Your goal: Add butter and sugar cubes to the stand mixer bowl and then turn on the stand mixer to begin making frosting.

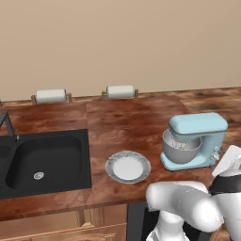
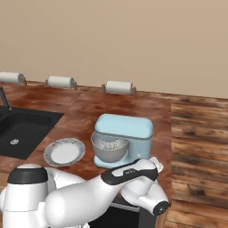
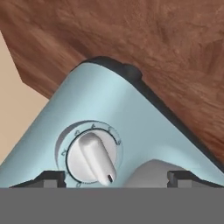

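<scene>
The light blue stand mixer (image 1: 200, 129) (image 2: 127, 129) stands on the wooden counter with its head down over the grey metal stand mixer bowl (image 1: 179, 153) (image 2: 108, 151). Small pale bits show inside the bowl, too small to tell butter from sugar cubes. In the hand view the mixer's silver knob (image 3: 92, 157) sits close ahead, its pointer aimed down toward the camera. My gripper (image 3: 116, 178) is open, one dark fingertip (image 3: 50, 178) to each side of the knob and apart from it. My hand (image 2: 153, 164) hovers by the mixer's rear end.
A grey-rimmed white plate (image 1: 128, 166) (image 2: 64, 151) lies bare left of the mixer. A black sink (image 1: 44, 162) is set in the counter farther left. Paper towel rolls (image 1: 120, 91) line the back wall. The counter's front edge runs just below the mixer.
</scene>
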